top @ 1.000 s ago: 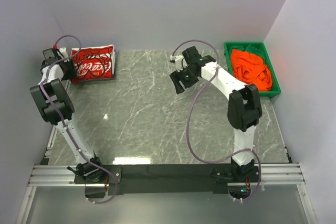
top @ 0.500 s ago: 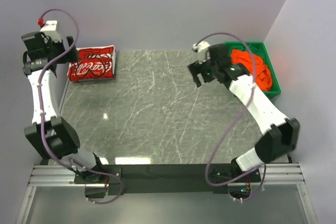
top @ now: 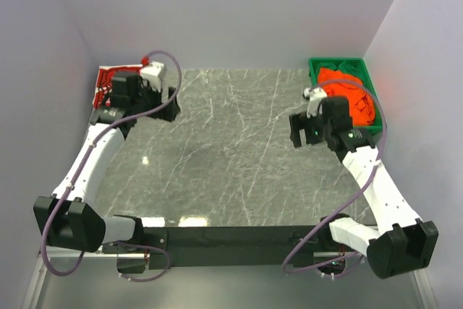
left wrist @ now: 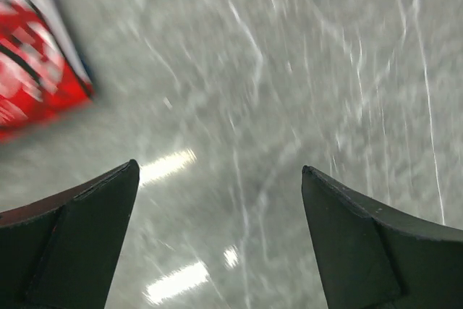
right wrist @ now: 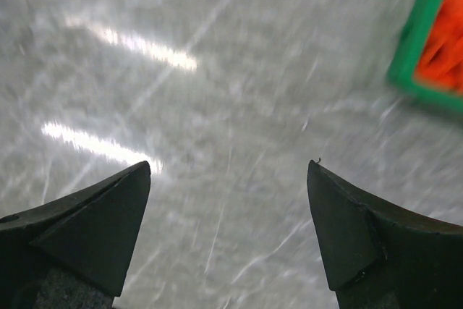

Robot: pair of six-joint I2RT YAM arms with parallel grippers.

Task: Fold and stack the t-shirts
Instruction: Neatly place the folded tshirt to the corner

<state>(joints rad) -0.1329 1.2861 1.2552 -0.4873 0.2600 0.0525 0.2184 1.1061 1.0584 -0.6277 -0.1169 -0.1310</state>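
- The left pincer [left wrist: 218,171] is wide open and holds nothing. It hangs over the grey bench [top: 231,157].
- The red t-shirt [left wrist: 29,85] with white print lies on the bench. It is near the left pincer, ahead of it and off to its left in the wrist view.
- From above, the arm hides most of this shirt.
- The right pincer [right wrist: 228,168] is wide open too, with nothing in it.
- The orange t-shirt [top: 349,95] lies crumpled in the green bin [top: 316,72], near the right pincer, ahead and to its right.
- The 2 pincers are well apart.
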